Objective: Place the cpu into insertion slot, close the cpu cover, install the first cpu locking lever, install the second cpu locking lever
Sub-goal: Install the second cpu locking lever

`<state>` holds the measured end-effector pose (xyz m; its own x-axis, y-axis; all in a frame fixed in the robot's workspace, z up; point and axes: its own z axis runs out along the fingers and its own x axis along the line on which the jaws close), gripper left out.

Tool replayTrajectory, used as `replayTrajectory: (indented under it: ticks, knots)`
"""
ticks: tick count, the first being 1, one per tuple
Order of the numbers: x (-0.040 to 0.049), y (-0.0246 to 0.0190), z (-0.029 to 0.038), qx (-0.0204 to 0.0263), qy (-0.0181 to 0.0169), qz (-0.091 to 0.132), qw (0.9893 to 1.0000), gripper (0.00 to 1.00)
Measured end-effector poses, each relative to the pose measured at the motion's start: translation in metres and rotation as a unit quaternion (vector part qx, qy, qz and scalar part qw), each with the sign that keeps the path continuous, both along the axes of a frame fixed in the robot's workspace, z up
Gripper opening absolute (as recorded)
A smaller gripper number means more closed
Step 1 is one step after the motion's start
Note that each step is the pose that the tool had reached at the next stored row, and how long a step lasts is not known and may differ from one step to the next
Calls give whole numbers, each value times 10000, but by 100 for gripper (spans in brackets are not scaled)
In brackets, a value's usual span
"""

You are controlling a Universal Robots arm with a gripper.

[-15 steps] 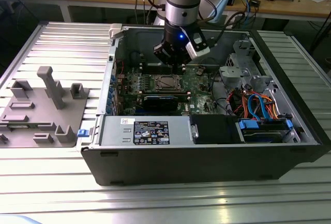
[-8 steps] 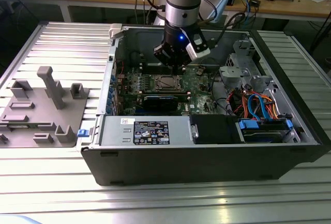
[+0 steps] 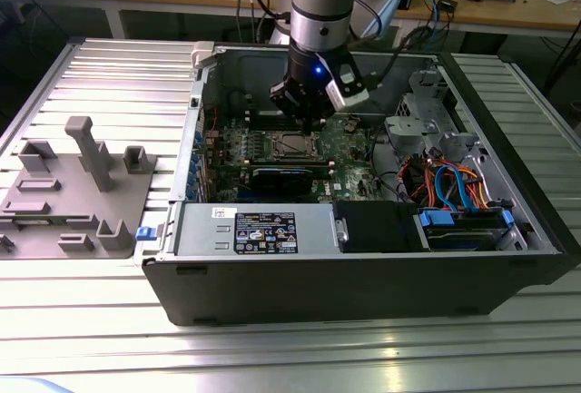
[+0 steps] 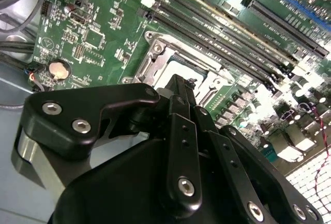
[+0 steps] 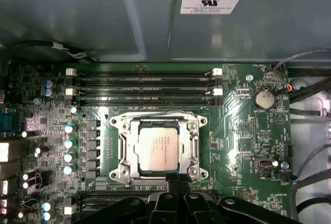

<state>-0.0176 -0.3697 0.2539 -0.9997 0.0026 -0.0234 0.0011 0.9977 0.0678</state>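
Inside the open computer case [image 3: 363,266], the gripper [image 5: 177,182], fingers together and empty, hovers at the cpu cover [image 5: 160,149]; misalignment risks bending the socket levers.

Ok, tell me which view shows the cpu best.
The first wrist view: the cpu lies face-on in the insertion slot, its whole silver face visible. In the second wrist view the gripper hides most of it. In the exterior view the chip is a small pale patch below the gripper.
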Motion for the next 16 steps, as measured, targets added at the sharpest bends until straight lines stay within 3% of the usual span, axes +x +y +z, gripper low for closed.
replayTrajectory:
  ticks: [4, 10, 14, 16]
  knots:
    - [-8, -38, -4, -1, 0, -1, 10000, 11]
    - [-127, -67, -14, -1, 0, 0, 10000, 11]
    - [-141, -148, -23, 0, 1, 0, 10000, 11]
    - [-149, -166, -27, 0, 0, 0, 10000, 11]
